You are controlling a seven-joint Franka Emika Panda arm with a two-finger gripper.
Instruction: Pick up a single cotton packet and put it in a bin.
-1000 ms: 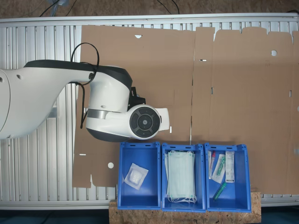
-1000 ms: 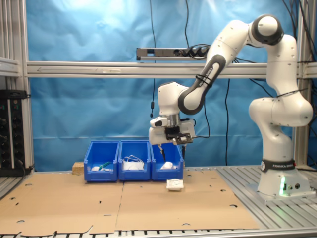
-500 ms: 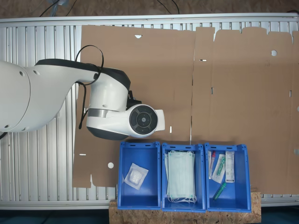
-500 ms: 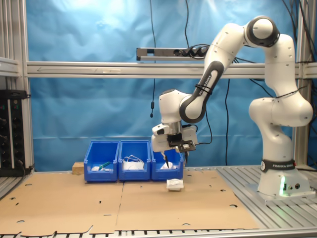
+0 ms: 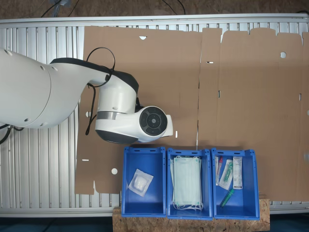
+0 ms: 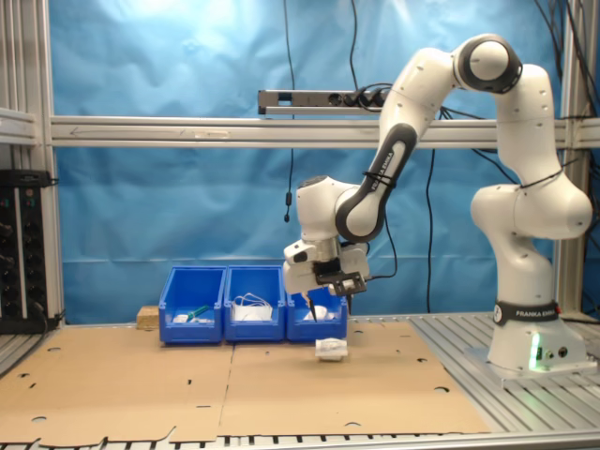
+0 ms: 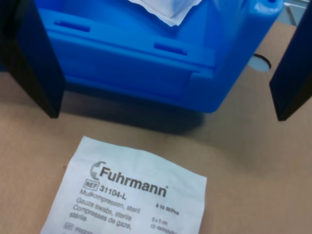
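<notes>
A cotton packet, white and flat with dark print, lies on the brown cardboard just in front of a blue bin. In the second exterior view the cotton packet sits on the cardboard before the rightmost bin. My gripper hangs a little above and just behind the packet, between it and the bin. In the wrist view my gripper is open, its black fingers wide apart with nothing between them. That bin holds a clear-fronted pad packet.
Beside it stand a blue crate with pale green face masks and another with syringes and tubes. Brown cardboard covers the ribbed metal table. The robot's base stands at the second exterior view's right.
The arm has come down, bringing the open gripper lower and closer to the packet on the cardboard.
</notes>
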